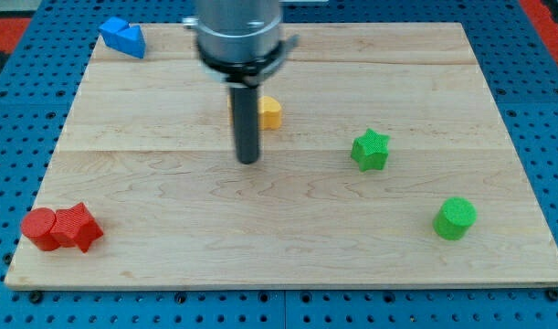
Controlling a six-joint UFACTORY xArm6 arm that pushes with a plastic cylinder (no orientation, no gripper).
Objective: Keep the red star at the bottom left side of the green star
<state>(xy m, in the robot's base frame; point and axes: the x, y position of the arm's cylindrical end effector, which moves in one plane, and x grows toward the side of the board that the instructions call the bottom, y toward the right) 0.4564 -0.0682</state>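
The red star (78, 227) lies near the board's bottom left corner, touching a red cylinder (39, 228) on its left. The green star (370, 150) lies right of the board's middle. My tip (248, 161) rests on the board near the middle, well left of the green star and far up and right of the red star. It touches no block. The rod hides part of a yellow block (270, 112) just behind it.
A blue block (123, 37) sits at the board's top left corner. A green cylinder (455, 218) stands at the lower right. The wooden board (288, 247) lies on a blue perforated table.
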